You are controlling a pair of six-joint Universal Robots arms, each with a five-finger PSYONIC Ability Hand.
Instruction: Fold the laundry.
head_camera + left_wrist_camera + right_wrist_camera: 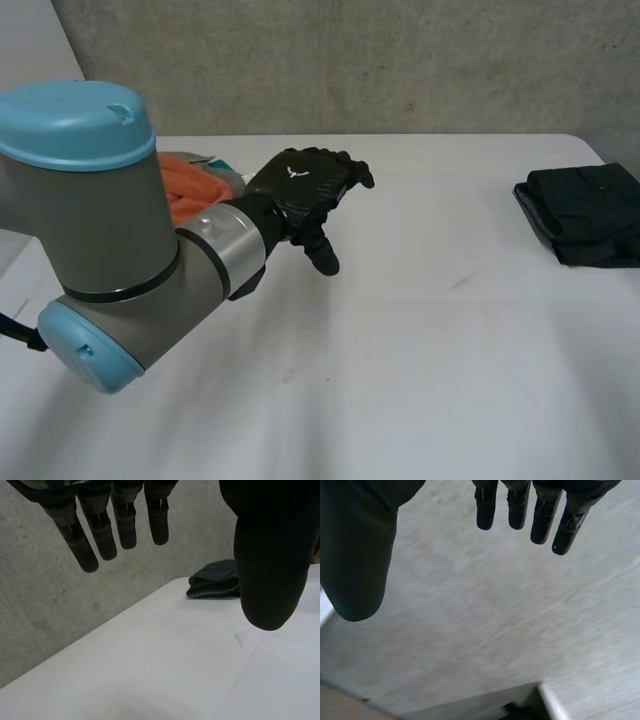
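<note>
So, head view first: the left arm (120,250) comes in big from the near left, and the left hand (305,190) hangs over the white bench (420,350) with its fingers loosely spread, nothing in them. Just behind that arm, at the far left of the bench, there's a bunched-up orange cloth (185,195), partly hidden by the arm. Well apart from it, over at the right edge of the bench, sits a folded dark garment (585,215), neat and flat. A grey concrete wall (400,60) runs behind the bench.

In the left wrist view the fingers (100,535) hang straight and wide apart from the thumb (270,555), holding nothing. The folded dark garment lies on the bench beyond the fingertips, near the bench's far edge by the wall.

Right wrist view: the right hand (355,555) is spread wide too, fingers (520,505) straight, gripping nothing, with bare concrete beyond them
</note>
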